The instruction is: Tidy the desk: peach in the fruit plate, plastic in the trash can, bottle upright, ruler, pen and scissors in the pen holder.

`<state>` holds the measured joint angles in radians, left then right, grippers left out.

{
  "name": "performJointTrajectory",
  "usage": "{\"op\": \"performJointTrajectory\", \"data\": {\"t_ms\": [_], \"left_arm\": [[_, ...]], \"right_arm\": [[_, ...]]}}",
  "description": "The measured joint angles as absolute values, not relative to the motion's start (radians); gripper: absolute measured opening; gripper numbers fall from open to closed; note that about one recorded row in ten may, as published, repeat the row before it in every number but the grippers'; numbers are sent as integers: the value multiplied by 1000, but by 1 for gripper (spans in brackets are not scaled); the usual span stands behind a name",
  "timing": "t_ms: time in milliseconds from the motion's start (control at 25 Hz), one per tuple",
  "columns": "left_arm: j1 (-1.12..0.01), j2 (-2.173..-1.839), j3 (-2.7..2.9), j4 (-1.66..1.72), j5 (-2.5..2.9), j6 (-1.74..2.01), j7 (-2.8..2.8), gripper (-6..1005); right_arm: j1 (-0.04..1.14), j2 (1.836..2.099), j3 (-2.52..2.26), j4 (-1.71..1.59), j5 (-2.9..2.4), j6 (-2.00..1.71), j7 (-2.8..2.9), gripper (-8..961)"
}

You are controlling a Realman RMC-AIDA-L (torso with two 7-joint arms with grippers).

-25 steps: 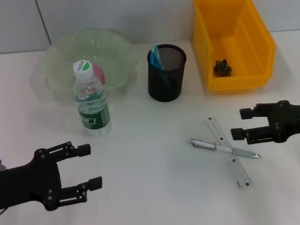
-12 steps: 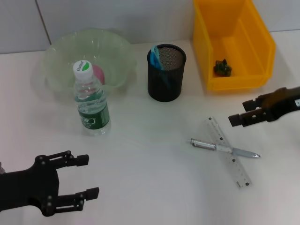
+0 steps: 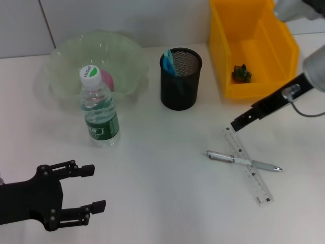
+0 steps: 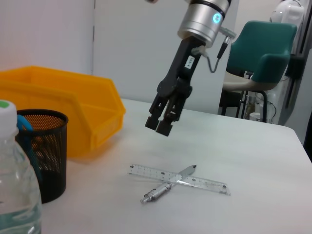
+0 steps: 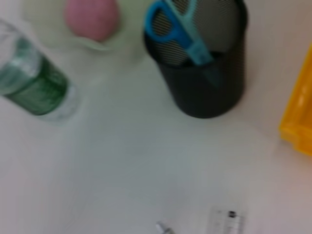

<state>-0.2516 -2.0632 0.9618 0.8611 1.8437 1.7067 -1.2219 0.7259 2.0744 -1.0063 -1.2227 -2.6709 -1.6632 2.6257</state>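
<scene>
Presently: right claw (image 3: 238,124), fingers fully parted and gripping nothing, hangs above the ruler's (image 3: 247,164) far end. Pen (image 3: 242,161) lies crosswise under it on the counter (image 3: 167,173), near the right arm. Left claw (image 3: 84,194) spread wide, well apart.

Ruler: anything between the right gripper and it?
Nothing visible. The right gripper hangs just above the ruler's far end; only the pen lies under the ruler's middle, away from that end.

white table (image 4: 253,161), green chair (image 4: 263,53), probably pale wall (image 4: 131,48)
</scene>
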Motion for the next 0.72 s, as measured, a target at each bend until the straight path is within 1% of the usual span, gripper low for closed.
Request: {"op": "performJointTrajectory", "data": {"t_ms": [480,720], "left_arm": [[-262,-2065,969,873,1844,1705,-1230,786],[-265,-2064,969,873,1845,1702,-1229,786]], "right_arm": [[755,2079,-1185,-1217,-2748,-1584,2841,819],[790,2081,-1208,-1126,-2751,-1555,2869,819]]}}
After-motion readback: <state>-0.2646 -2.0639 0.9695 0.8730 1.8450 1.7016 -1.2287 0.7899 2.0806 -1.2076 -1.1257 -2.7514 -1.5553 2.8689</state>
